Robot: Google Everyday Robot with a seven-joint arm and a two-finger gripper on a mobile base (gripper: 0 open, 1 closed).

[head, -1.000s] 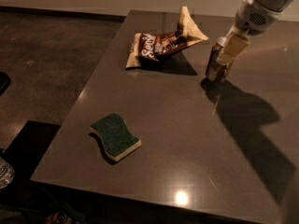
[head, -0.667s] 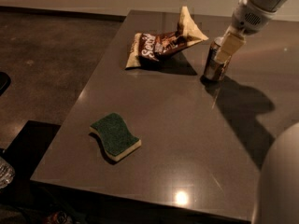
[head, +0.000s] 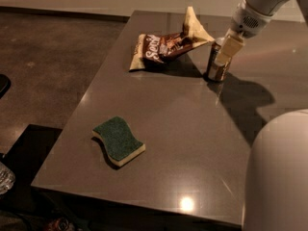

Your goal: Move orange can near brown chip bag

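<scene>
The orange can (head: 216, 71) stands upright on the dark table (head: 192, 124), just right of the brown chip bag (head: 163, 48), with a small gap between them. The chip bag lies on its side at the far middle of the table, one tan end pointing up. My gripper (head: 225, 52) reaches down from the upper right and is opening around the orange can's upper part. A pale finger (head: 230, 46) covers the can's top and right side.
A green sponge (head: 118, 140) with a pale underside lies near the table's front left. A white rounded part of my body (head: 279, 177) fills the lower right corner. The table's left edge drops to a dark floor (head: 43, 57).
My gripper and the orange can have shifted a little to the left, closer to the chip bag. My white body has come into view at the lower right.
</scene>
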